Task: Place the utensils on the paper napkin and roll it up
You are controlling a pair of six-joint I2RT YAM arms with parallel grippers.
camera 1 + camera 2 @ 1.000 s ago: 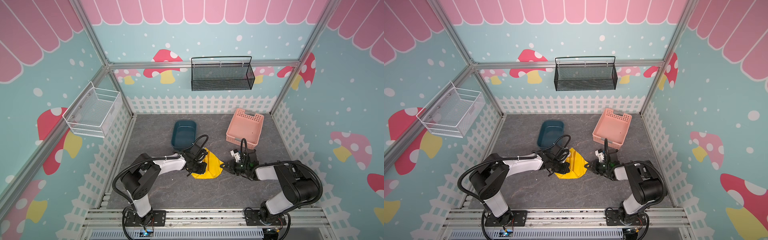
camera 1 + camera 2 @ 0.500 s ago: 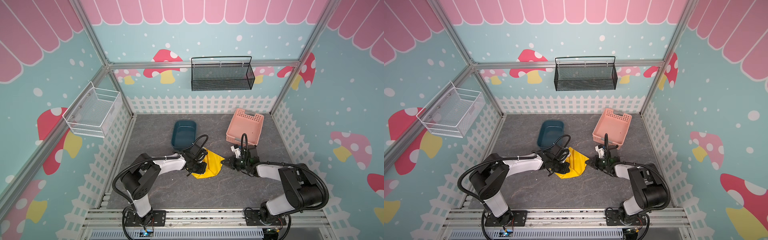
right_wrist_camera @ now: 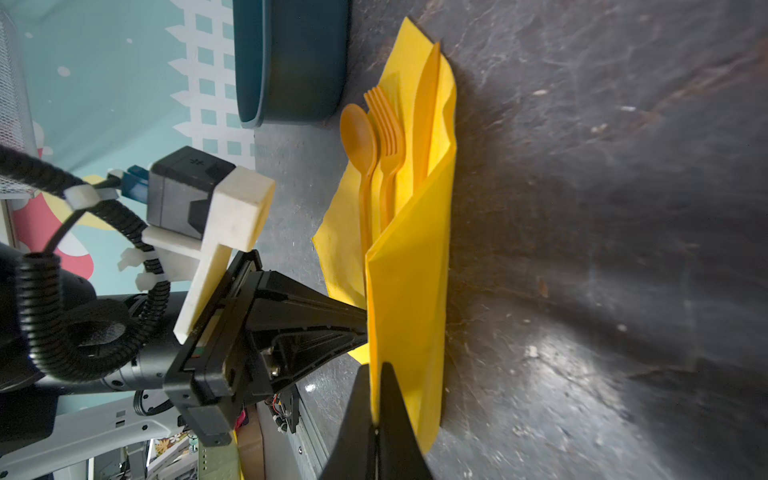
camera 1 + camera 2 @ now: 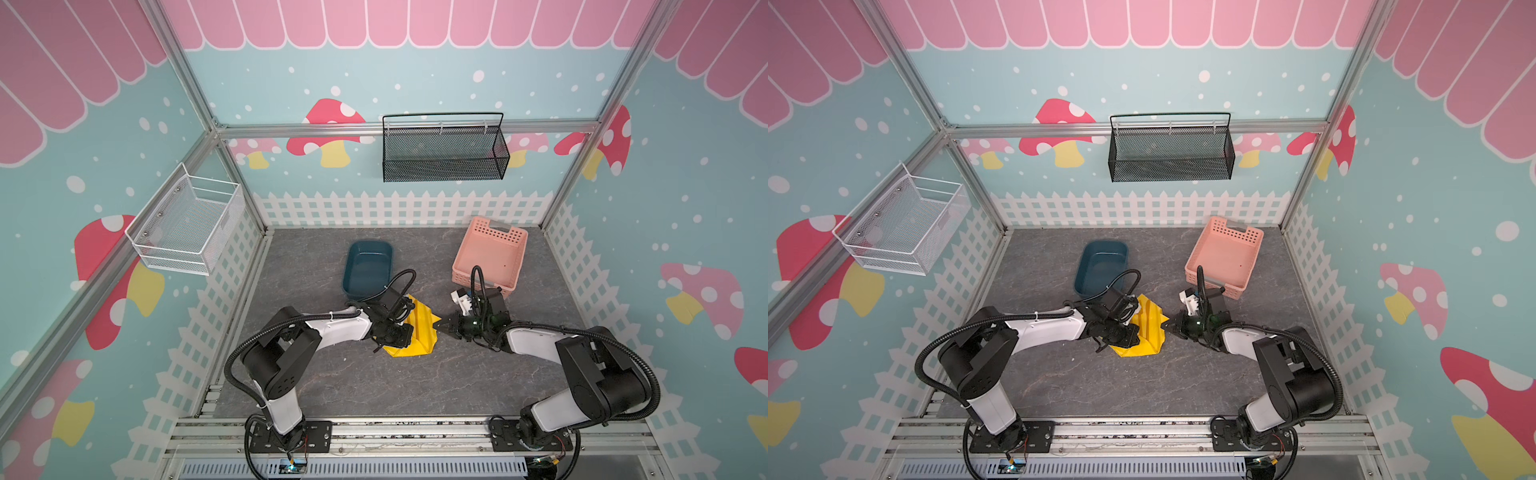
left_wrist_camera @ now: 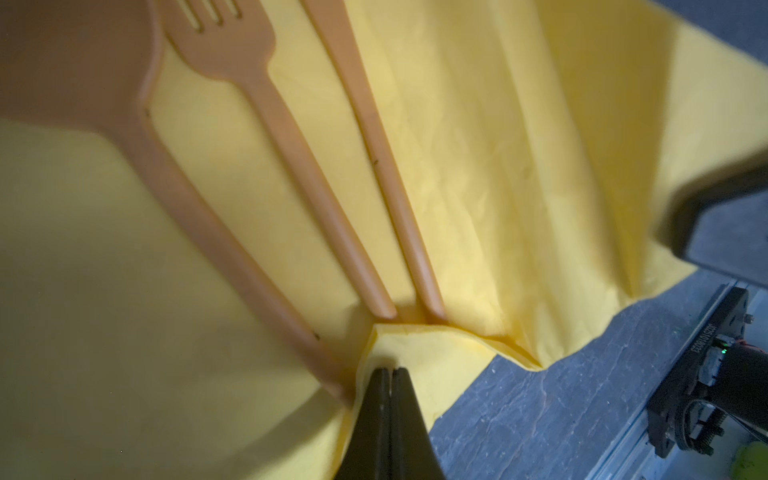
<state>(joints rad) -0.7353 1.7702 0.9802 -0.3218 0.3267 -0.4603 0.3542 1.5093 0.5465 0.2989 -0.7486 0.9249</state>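
Your left fingers (image 5: pixel 376 428) and right fingers (image 3: pixel 399 424) are both pinched on the paper napkin (image 4: pixel 424 332), lower centre in both top views. Pull unevenly and it could tear, letting the utensils (image 3: pixel 390 141) slide out.

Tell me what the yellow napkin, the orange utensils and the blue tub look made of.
Paper napkin: thin matte paper; it holds sharp folds and fine creases.
Utensils: probably moulded plastic, even orange, smooth with a faint sheen.
Tub: likely hard plastic, uniform dark blue, smooth rounded rim, slightly glossy.
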